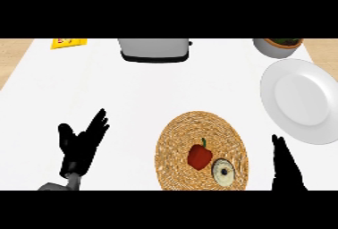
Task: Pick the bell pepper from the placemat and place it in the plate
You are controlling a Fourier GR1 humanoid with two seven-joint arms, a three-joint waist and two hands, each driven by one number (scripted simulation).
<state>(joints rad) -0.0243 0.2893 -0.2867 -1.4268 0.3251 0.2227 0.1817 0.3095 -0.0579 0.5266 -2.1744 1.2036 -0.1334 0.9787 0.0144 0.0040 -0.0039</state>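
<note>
The red bell pepper (200, 156) lies on the round woven placemat (191, 129), a little below the mat's middle, its green stem pointing up the view; no robot hand touches it. Just beside it, towards the lower right and also on the mat, lies a small pale ring (221, 179) with a dark centre; whether the two touch, I cannot tell.

The white plate (298, 105) sits on the white table (79, 89) up and to the right of the placemat, near the mat's edge but apart from it; nothing lies in it.

The left robot hand (78, 147) shows at the lower left, well apart from the mat; it is released, fingers straight and spread, thumb out to the side, holding nothing. The right robot hand (285, 167) shows at the lower right, just beside the mat's right edge and below the plate; it too is released, fingers straight and pointing up the view, holding nothing.

Along the far edge of the table stand a grey toaster (156, 49) in the middle, a yellow packet (68, 42) at the left and a pale pot (280, 46) with something dark and green in it at the right.
</note>
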